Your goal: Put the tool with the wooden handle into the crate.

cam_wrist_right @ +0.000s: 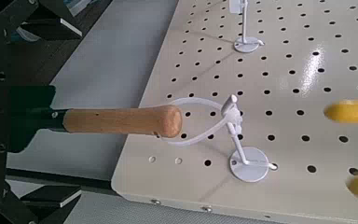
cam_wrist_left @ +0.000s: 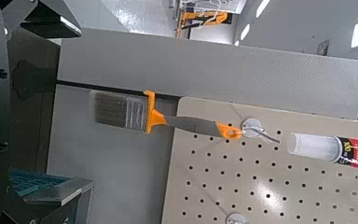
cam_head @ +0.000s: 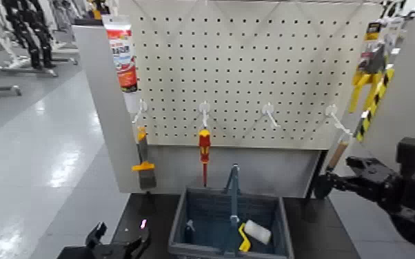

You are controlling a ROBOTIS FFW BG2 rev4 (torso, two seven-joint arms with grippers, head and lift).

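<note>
Head view: small hand trowel with a light tan wooden handle hangs by its end loop from the rightmost white hook of the cream pegboard, long axis near vertical, blade end down and in view just left of the right hand, which is clearly the nearer one. Right wrist view: handle runs straight out from that hand, which is open around the blade end, loop not yet off the hook. Left hand sits low, open and empty, left of the grey plastic crate on the dark counter.
</note>
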